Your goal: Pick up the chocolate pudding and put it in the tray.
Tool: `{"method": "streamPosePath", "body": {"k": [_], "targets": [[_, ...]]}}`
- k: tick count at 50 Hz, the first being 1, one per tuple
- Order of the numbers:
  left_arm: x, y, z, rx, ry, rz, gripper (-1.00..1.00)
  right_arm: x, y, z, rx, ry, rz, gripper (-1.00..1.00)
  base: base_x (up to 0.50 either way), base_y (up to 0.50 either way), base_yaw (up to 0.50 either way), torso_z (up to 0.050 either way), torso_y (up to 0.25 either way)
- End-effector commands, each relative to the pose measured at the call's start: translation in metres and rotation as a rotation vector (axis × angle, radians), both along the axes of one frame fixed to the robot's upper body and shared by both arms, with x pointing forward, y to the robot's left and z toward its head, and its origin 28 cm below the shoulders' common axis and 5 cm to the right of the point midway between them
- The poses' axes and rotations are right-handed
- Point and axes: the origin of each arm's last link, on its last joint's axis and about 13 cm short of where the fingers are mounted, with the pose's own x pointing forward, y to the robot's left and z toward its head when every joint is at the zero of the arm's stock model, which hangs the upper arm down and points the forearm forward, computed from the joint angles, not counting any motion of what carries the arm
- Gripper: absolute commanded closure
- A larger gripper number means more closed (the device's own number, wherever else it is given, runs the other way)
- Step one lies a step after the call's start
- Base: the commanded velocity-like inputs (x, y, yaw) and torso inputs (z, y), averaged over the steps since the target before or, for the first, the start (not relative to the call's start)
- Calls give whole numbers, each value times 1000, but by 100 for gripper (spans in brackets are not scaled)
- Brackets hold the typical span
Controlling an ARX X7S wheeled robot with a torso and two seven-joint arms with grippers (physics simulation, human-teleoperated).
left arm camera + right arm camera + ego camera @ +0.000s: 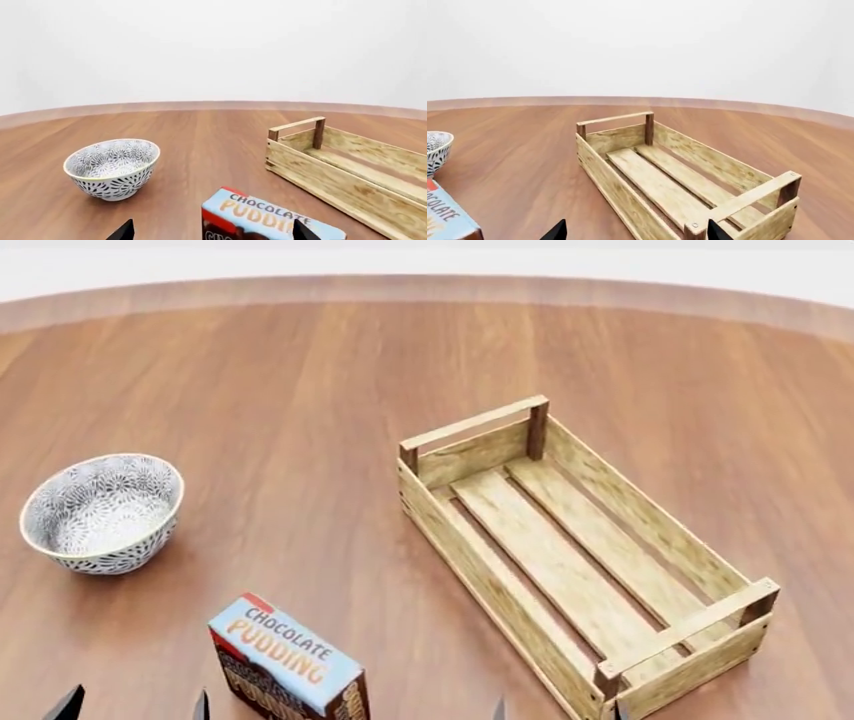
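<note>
On the wooden surface, near the robot's edge, the chocolate pudding sits flat-ish, blue label up, not in contact with either hand. Nothing picked yet.

- Tray is empty: bare slats, visible in head and right wrist views. It lies to the right of the carton, well apart, angled diagonally.
- Patterned bowl is off to the left, apart from the carton; not part of the job.
- Left hand: only two dark fingertips show at the frame edge, spread wide, nothing between them. Released. Carton sits just ahead, closer to one fingertip than centred in the gap.
- Right hand: fingertips also spread, holding nothing; it faces the tray's near end.

Status, as I judge it: zero steps complete. Grasp, lift, carry and drop-in all remain.

Left hand looks like the natural one for the pick, since the carton is on its side. It likely needs a small lateral correction to centre the carton before closing.

Risk: the carton is rotated against the finger line, so a skewed pinch could spin it.
</note>
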Motion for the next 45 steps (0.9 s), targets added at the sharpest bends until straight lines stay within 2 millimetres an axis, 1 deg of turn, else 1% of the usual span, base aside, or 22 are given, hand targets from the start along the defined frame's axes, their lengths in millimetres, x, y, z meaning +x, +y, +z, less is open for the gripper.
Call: {"method": "streamPosePath", "body": {"k": [1,14,20,22,23,26,28,33,37,45], "targets": [[-1,0,0,0,-1,-2,-100,1,1,-1,-1,1,0,-100,301,0,0,0,0],[-1,-1,0,2,-2,-4,-100,2,1,-2,-13,5,-1,-100,304,0,0,0,0],[-1,-1,0,2,-2,-4,-100,1,2,-2,-8,3,10,-100,0,0,0,0,0],[-1,-1,0,1,-2,-5,-100,1,2,-1,16,5,30,-100,0,0,0,0,0],[-1,-1,1,1,-2,-5,-100,-3,4,1,22,-15,110,-100,0,0,0,0,0],[-1,-1,1,0,-3,-5,-100,-7,3,0,-16,-9,181,-100,0,0,0,0,0],[-1,-1,1,-1,-4,-6,-100,-12,1,-1,-30,8,244,-100,0,0,0,0,0],[0,-2,0,1,0,-9,-100,-22,-7,-3,-62,7,336,-100,0,0,0,0,0],[-1,-2,0,1,1,-10,-100,-29,-11,-5,-85,18,377,-100,0,0,0,0,0],[0,-1,-2,1,3,-11,-100,-37,-15,-11,-122,46,427,-100,0,0,0,0,0]]}}
